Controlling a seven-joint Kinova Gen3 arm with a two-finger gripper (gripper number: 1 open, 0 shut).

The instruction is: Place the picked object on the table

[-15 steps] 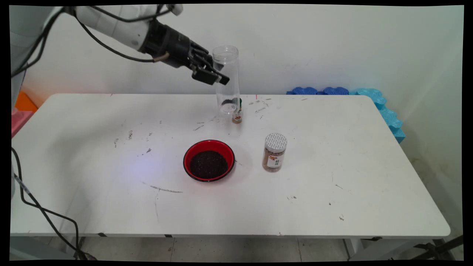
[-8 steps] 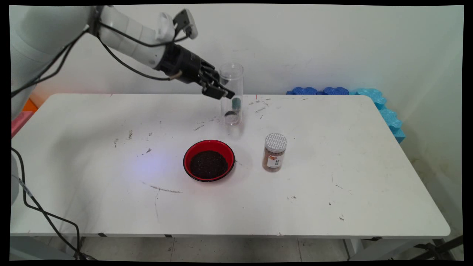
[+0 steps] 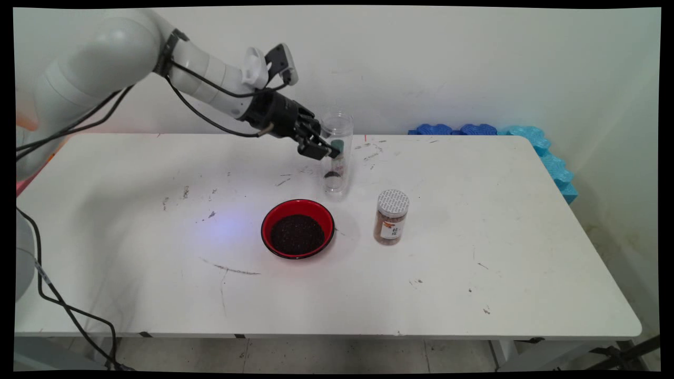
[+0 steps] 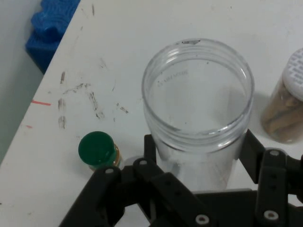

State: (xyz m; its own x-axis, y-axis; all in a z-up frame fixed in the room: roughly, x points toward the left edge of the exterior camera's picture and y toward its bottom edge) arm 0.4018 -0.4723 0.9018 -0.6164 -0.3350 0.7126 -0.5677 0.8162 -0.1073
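Observation:
My gripper (image 3: 327, 151) is shut on a tall clear jar (image 3: 337, 158) with no lid, held upright by its side. Its base is at or just above the table behind a red bowl (image 3: 265, 225) of dark grains. In the hand view the jar's open mouth (image 4: 198, 90) looks empty, with the gripper (image 4: 199, 158) clamped around its wall. A small green-capped bottle (image 4: 97, 149) stands on the table just beside the jar; in the main view the small bottle (image 3: 339, 145) shows through the clear wall. A spice jar with a grey lid (image 3: 392, 217) stands to the right of the bowl.
The white table (image 3: 474, 273) carries dark scuff marks. Blue foam blocks (image 3: 532, 138) lie along its far right corner and edge; the blue foam (image 4: 47, 23) also shows in the hand view. Black cables hang at the left.
The gripper has carried the clear jar down, from high by the wall to table level. The jar now stands in front of the small green-capped bottle.

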